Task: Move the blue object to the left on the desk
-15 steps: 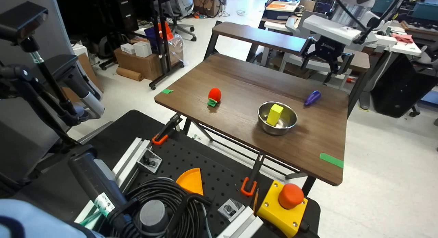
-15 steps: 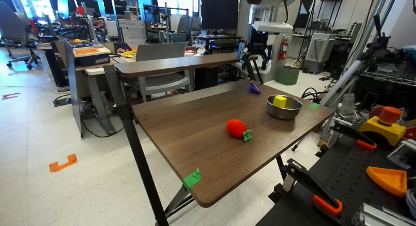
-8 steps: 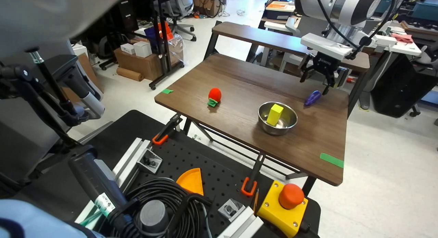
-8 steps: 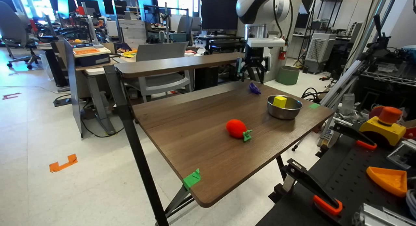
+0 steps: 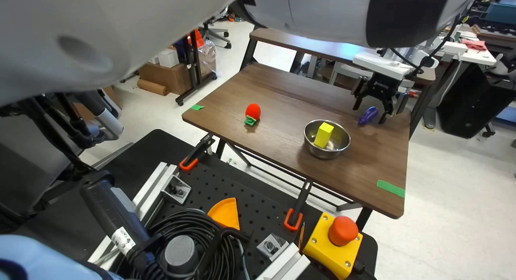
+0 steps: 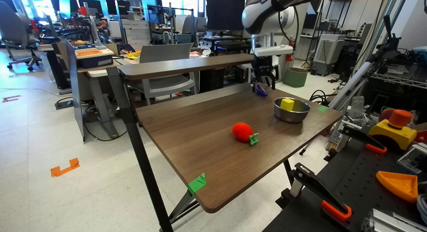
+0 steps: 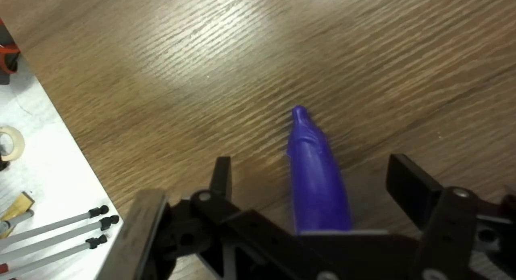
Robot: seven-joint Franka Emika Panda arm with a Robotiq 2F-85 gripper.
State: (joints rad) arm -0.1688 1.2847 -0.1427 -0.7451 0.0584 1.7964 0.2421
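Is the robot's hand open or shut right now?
Open: in the wrist view, the hand has its fingers apart, with desk visible either side of the purple object.

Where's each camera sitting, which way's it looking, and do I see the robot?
An exterior view: high, looking down over the black board and across the desk; the arm crosses the top, jaws at right.
An exterior view: beyond the end nearest the red toy, looking along the desk; arm and jaws near the top.
Wrist view: on the arm, facing down at the purple toy; the jaws show, apart, at the bottom.
Both exterior views share the desk, toys, and bowl with a yellow block inside.
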